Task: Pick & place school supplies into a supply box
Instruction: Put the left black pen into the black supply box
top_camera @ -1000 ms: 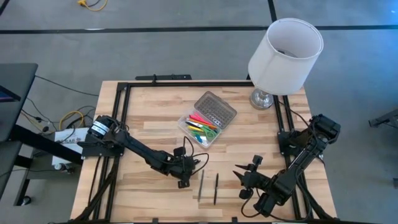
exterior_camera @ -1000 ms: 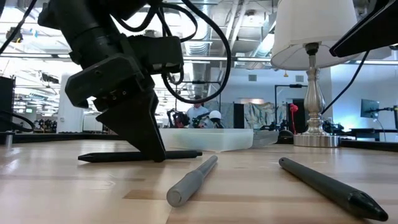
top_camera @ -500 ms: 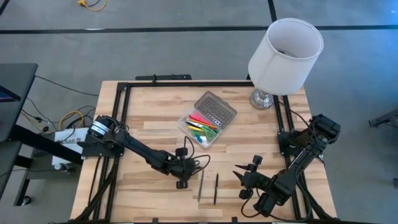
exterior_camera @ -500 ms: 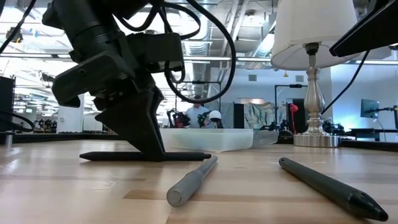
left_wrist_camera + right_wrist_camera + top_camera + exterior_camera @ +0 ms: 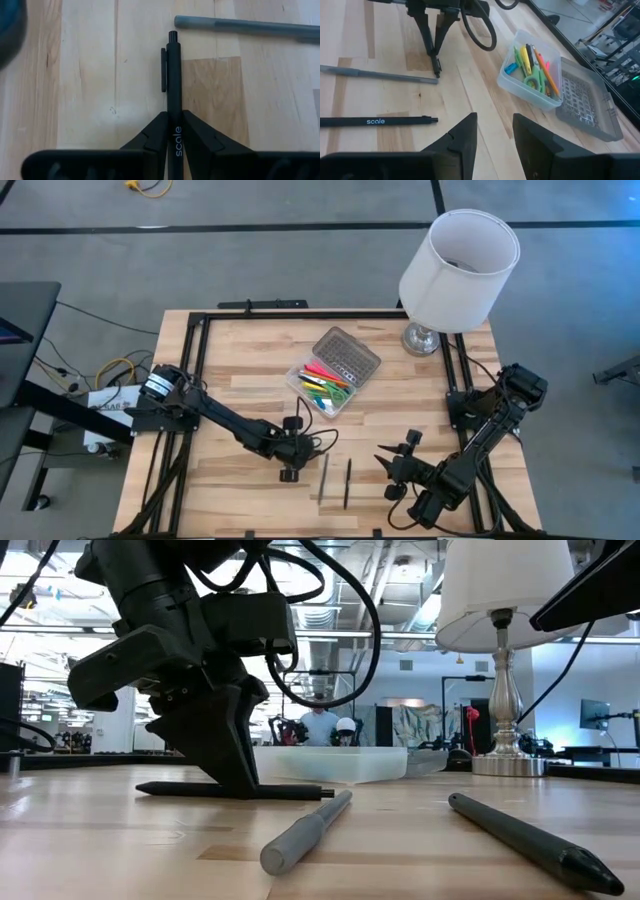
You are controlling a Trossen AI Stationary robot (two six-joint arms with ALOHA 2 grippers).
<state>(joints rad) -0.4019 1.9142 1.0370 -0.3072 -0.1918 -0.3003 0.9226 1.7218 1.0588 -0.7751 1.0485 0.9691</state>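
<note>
Left wrist view: the left end effector pinches a black pen flat on the counter; the right end effector gapes idle. Next comes lifting toward the supply box.

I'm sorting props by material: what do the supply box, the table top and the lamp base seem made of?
Supply box: probably clear plastic, since the pens inside show through its walls; its lid looks like grey plastic moulded with dots.
Table top: pale wood planks with visible grain and seams.
Lamp base: likely polished metal, silvery and reflective.
</note>
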